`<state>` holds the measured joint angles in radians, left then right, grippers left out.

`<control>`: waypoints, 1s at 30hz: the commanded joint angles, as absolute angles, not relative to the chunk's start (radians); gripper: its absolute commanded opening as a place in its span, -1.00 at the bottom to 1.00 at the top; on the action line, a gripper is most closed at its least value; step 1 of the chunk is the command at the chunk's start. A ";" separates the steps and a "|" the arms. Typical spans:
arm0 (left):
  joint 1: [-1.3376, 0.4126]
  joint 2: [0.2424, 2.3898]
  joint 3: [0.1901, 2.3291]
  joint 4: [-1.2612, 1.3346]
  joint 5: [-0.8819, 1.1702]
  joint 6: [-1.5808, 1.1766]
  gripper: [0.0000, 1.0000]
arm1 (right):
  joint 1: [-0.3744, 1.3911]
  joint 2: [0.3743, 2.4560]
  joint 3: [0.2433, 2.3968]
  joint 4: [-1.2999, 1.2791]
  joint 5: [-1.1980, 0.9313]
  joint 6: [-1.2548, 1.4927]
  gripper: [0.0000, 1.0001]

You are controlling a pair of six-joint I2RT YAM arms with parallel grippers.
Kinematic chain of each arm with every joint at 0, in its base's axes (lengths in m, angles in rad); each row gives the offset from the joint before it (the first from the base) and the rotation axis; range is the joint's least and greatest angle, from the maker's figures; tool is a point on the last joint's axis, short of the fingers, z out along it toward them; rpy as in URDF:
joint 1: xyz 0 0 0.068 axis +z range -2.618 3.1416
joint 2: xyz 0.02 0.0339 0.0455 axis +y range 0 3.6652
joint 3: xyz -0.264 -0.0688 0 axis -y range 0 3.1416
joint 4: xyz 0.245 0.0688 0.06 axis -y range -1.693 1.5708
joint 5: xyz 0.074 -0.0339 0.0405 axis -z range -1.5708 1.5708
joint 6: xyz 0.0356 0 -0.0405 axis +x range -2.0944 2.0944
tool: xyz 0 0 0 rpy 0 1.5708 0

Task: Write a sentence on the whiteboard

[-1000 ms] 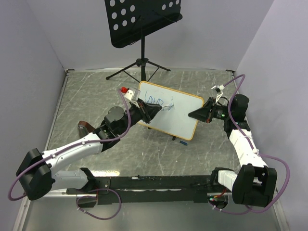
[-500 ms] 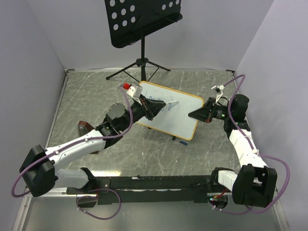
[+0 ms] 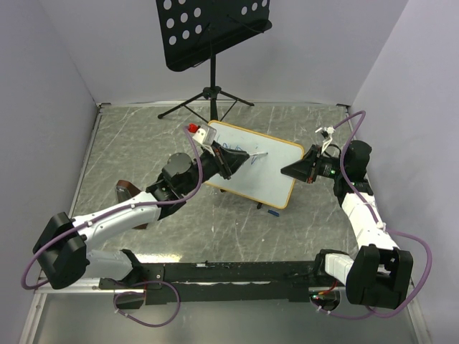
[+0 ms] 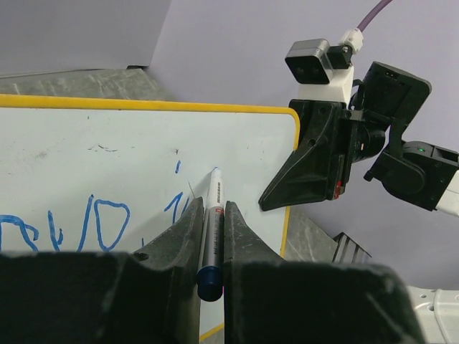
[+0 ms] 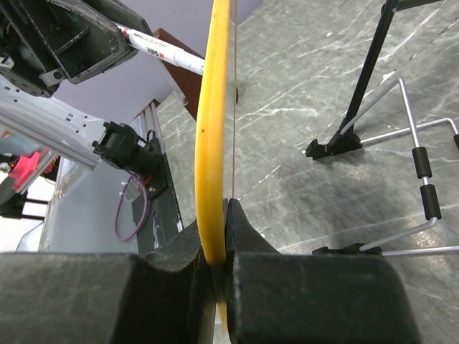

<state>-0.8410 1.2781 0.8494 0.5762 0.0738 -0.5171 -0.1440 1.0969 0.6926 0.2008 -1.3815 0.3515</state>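
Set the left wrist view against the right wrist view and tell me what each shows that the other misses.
Left wrist only: the whiteboard's face, with blue writing on it. Right wrist only: the whiteboard's wire stand; here the board shows edge-on, its face hidden. Both: the marker held in the left claw, and the right claw shut on the board's frame.

whiteboard (image 3: 265, 175): smooth glossy white face, bright yellow frame | worktop (image 3: 129, 150): grey marbled, faint sheen | music stand (image 3: 208, 29): matt black metal
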 commanded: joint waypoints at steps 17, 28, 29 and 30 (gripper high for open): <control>-0.836 1.201 0.815 0.526 0.003 -0.491 -0.98 | -0.141 1.065 0.701 0.284 -1.436 0.359 -1.00; -0.836 1.223 0.807 0.509 0.061 -0.508 -0.98 | -0.141 1.065 0.701 0.285 -1.436 0.360 -1.00; -0.836 1.226 0.808 0.509 0.064 -0.511 -0.98 | -0.141 1.063 0.701 0.285 -1.436 0.360 -1.00; -0.835 1.229 0.808 0.509 0.069 -0.511 -0.98 | -0.141 1.063 0.701 0.285 -1.437 0.360 -1.00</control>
<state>-0.8398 1.2190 0.8059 0.5121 0.0414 -0.5125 -0.1440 1.0969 0.6926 0.2008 -1.3762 0.3515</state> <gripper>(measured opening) 0.139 0.089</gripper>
